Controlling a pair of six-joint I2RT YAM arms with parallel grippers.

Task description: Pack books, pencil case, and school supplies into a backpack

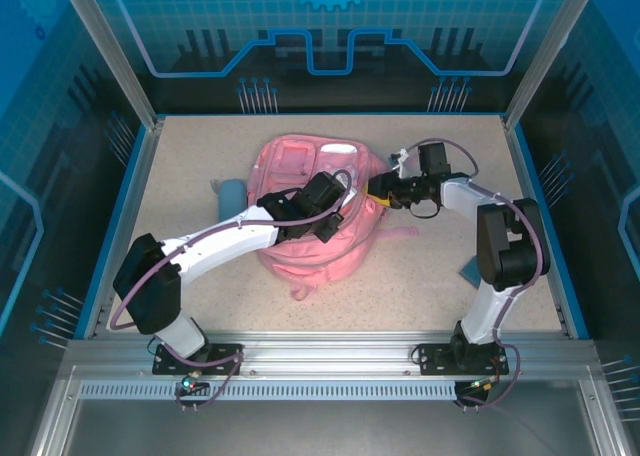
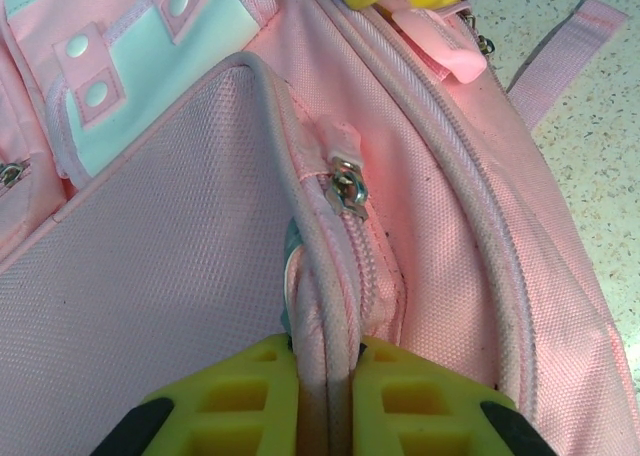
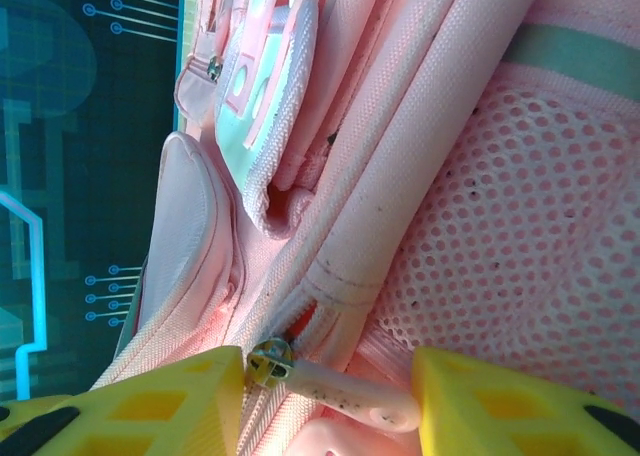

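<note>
Hold firm with left gripper (image 2: 325, 381), pinched shut on a seam (image 2: 305, 276) of the backpack (image 1: 300, 254). Center the half-open, empty right gripper (image 3: 330, 386) around the zipper pull (image 3: 365, 401) on its right side before squeezing. Pencil case (image 1: 230, 191) off its left, later.

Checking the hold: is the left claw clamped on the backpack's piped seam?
Yes: the left claw pinches the backpack's pink piping between its fingers.
</note>
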